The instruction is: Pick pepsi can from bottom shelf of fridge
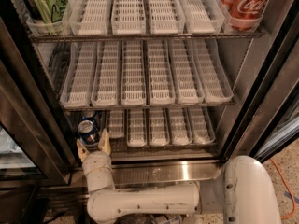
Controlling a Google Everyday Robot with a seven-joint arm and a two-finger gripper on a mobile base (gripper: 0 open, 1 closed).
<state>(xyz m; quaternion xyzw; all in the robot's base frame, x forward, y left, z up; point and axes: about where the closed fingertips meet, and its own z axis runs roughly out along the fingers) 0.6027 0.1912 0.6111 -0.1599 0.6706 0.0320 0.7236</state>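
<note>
The pepsi can [88, 128], small and blue with a silver top, stands at the left end of the bottom shelf [159, 146] of the fridge [243, 101]. My gripper [93, 146] is just in front of and below the can, at the shelf's front edge. Its two tan fingers [105, 142] are spread apart on either side of the can's lower front. The fingers are open and hold nothing. My white arm reaches in from the lower right across the steel base.
Short white lane trays [152, 126] fill the bottom shelf to the can's right. The middle rack's trays [145, 73] overhang just above the can. A green can [44, 3] stands top left, red Coca-Cola cans [245, 3] top right. Dark door frames flank both sides.
</note>
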